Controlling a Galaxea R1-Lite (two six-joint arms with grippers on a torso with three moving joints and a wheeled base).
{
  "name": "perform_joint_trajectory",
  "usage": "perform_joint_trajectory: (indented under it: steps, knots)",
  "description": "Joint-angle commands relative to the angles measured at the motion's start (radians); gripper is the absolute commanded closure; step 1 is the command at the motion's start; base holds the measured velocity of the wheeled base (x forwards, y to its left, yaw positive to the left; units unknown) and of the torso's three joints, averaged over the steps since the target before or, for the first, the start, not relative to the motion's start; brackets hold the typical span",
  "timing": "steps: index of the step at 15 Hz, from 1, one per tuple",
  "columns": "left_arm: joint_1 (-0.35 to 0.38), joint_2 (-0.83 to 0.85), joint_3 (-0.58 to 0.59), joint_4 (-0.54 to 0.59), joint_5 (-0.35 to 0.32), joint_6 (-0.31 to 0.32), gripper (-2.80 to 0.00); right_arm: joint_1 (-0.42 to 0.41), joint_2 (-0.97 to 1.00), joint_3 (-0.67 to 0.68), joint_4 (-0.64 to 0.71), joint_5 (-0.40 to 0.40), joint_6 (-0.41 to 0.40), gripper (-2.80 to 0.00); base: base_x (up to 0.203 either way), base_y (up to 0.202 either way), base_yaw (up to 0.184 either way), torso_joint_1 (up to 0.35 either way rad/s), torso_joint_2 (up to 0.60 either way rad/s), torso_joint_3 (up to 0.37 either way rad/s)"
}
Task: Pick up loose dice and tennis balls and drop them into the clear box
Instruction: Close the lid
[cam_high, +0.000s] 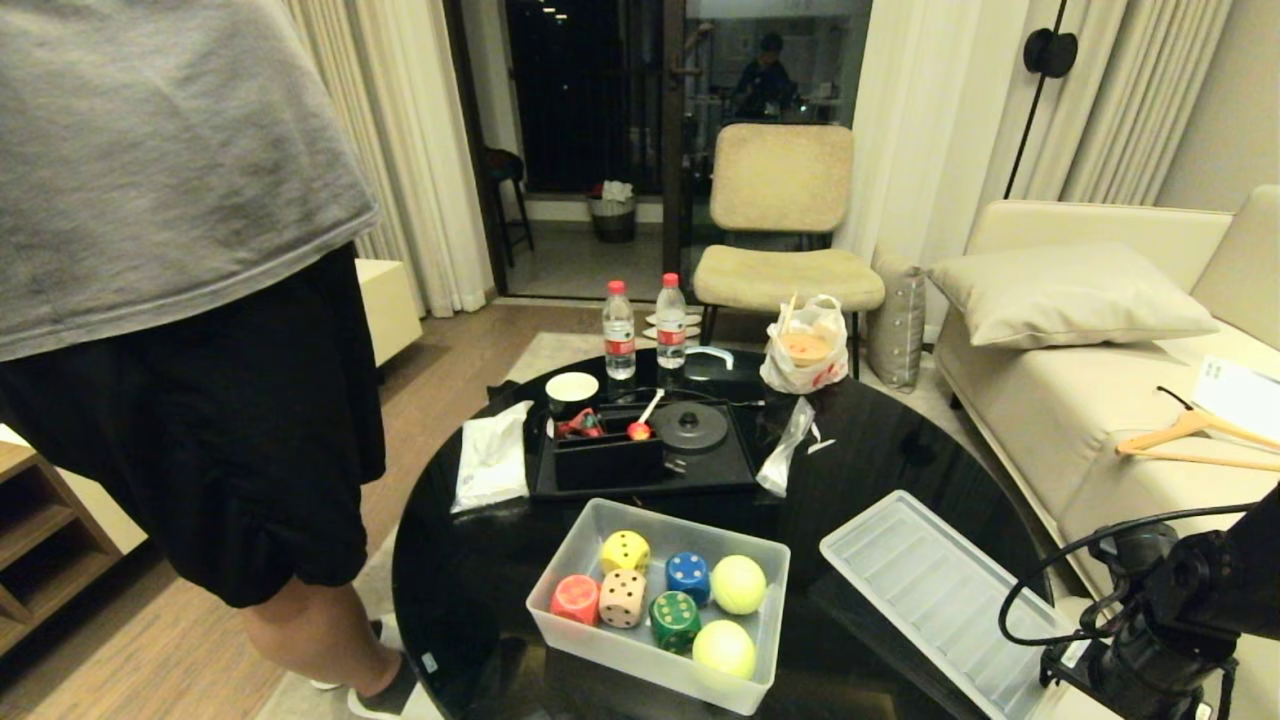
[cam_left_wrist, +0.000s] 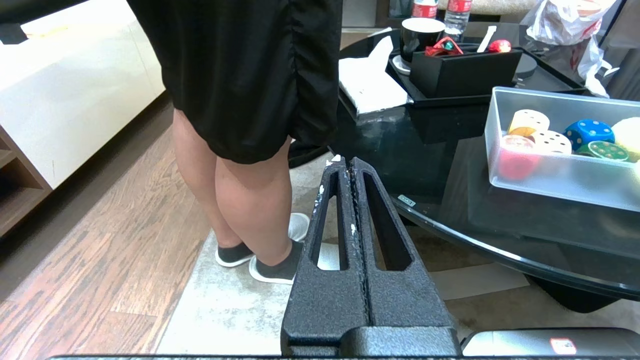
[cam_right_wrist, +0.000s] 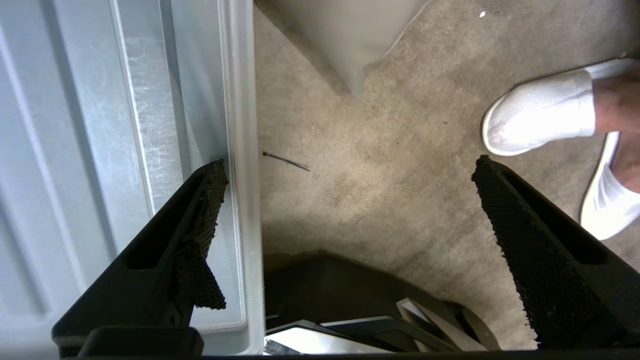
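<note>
Person (cam_high: 180, 300) is standing at the far left beside the round black table (cam_high: 470, 570), legs close to the rim; any sweep toward that side is needing care

Left gripper (cam_left_wrist: 345, 167) is hanging off the table's left edge over the rug, fingers pressed together, holding nothing; it is reading as parked

Clear box (cam_high: 570, 545) is sitting on the near part of the table. Inside it: the yellow die (cam_high: 626, 551), red die (cam_high: 576, 599), tan die (cam_high: 623, 597), blue die (cam_high: 688, 576) and green die (cam_high: 675, 618), with two tennis balls (cam_high: 738, 584) at the box's right side. No loose die or ball is showing on the tabletop in the head view, so the gathering is looking complete

Lid (cam_high: 930, 590) is lying flat just right of the box, ribbed side up, near corner overhanging the table edge

Right gripper (cam_right_wrist: 350, 165) is hovering at that overhanging edge, jaws spread wide, one finger over the lid's rim and the other out over the carpet; nothing gripped

Judgement: step in hand is probably taking the lid. To do it well, straddle the rim squarely with one finger above and one below, close only once the edge is seated deep, then lift level so the lid is not tipping off the table. A second person's white slipper (cam_right_wrist: 540, 112) is nearby on the floor
</note>
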Motion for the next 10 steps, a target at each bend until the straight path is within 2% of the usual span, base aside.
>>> perform_joint_trajectory:
  steps: [1,10]
  knots:
    - [0.000,0.001,0.002,0.000,0.000,-0.001,0.00,0.002,0.006,0.000,0.001,0.001,0.003,0.00,0.000,0.000,0.000,0.000,0.00,0.000]
    - [0.002,0.001,0.002,0.000,0.000,0.002,0.00,0.016,-0.005,-0.045,-0.002,0.033,0.008,0.00,0.000,0.000,0.000,0.000,0.00,0.000]
